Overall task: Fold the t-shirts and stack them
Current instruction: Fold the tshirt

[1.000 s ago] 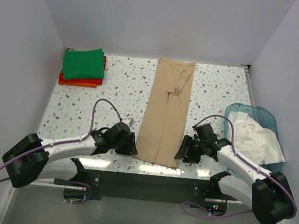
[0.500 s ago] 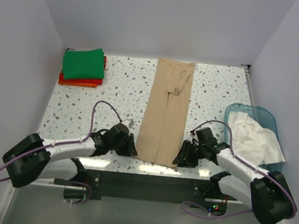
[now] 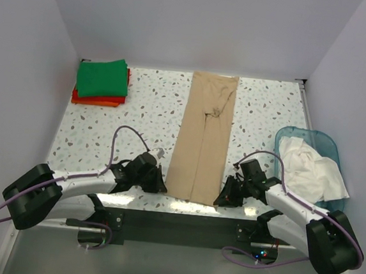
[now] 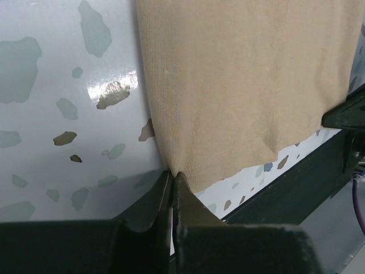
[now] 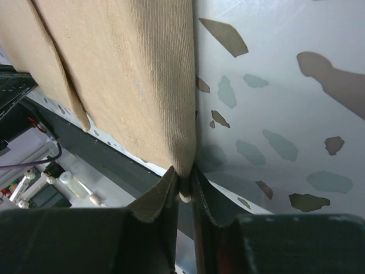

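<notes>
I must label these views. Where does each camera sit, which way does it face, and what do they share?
Top external: above and behind the arms, looking down at the table; both arms show.
Left wrist: on the left arm, looking along the left gripper at a near corner of the tan shirt; its fingers show.
Right wrist: likewise along the right gripper, at the other near corner.
Shared: all three show the tan shirt.

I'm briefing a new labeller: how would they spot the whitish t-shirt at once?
At the right edge of the speckled table sits a translucent blue tub. The whitish t-shirt lies crumpled inside it, the only one not flat: the tan-beige t-shirt lies stretched mid-table, the green t-shirt and red-orange t-shirt are stacked far left.
</notes>
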Controlling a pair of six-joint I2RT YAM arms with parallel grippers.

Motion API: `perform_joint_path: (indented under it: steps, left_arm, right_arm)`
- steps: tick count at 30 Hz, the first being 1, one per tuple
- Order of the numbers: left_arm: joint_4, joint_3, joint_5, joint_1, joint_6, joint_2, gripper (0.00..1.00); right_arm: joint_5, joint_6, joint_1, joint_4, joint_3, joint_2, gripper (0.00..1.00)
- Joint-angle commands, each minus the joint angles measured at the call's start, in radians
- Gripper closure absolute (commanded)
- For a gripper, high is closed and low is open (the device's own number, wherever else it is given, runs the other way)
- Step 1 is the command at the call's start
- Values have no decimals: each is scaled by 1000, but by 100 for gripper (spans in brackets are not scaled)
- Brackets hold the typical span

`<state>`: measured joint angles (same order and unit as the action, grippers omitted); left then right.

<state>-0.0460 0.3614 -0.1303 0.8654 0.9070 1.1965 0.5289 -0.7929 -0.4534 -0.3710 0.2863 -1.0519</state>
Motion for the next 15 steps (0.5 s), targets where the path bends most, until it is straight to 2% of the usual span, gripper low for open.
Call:
perform_joint_path:
  steps: [1,6,10,15]
  left_arm:
    - [-40,-29,-22,14,9,-18,98]
    - [-48,-29,-34,43,35,-47,100]
    - [-64,-6,-14,96,64,-87,100]
    - [-143,138,63,92,15,-65,100]
  right_arm:
    - [-67,4,-4,-49,-24,13,84]
    - [-46,37,-4,-129,-10,47,99]
    - [-26,69,-4,-209,19,108,100]
    - [-91,92,-4,-269,158,150,100]
